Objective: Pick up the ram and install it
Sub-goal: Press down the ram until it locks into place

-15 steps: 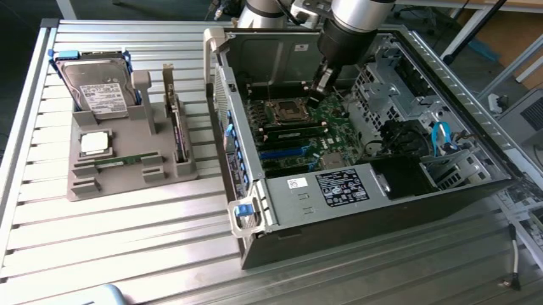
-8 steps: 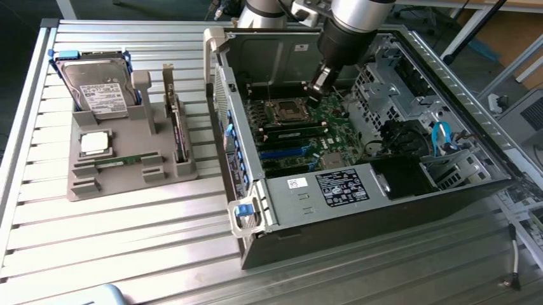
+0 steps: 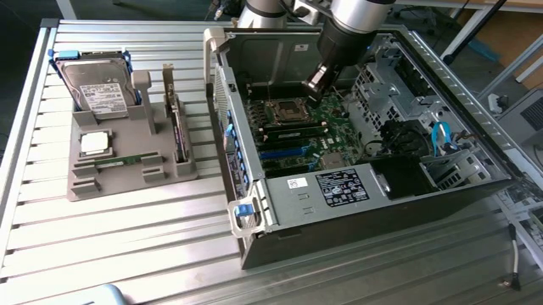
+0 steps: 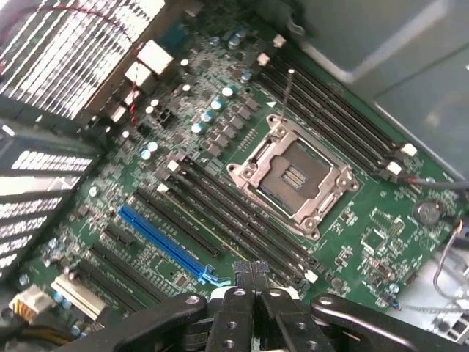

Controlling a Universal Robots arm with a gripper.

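Starting at the exterior view's left, a grey moulded holder [image 3: 127,171] sits on the ribbed metal surface [image 3: 127,254] near its left edge, keeping spare parts upright and separated so each can be lifted out cleanly. At the holder's far end a hard drive [image 3: 95,89] leans in its cradle; its white label carries print too small for me to read. Nearer, a square silver processor [image 3: 95,143] lies flat in a recess. Just in front of it, a thin green ram stick [image 3: 119,161] lies in its slot. A dark expansion card [image 3: 177,127] stands on edge along the holder's right side.

To the right, the open computer case [image 3: 373,190] lies on its side, so the motherboard [image 3: 297,133] faces up and I can reach it from above. A black sticker with white print and a small white label sit on the case's near wall; neither is legible.

My pincer [image 3: 316,81] hangs inside the case, over the board. In the wrist view its fingers [image 4: 252,277] are pressed together with nothing visibly between them, above the dark memory slots [image 4: 242,227] beside the empty processor socket [image 4: 293,176]. A ram stick [image 3: 293,135] appears already seated in one of those slots, judging from the exterior view. A blue expansion slot [image 4: 165,246] runs alongside.
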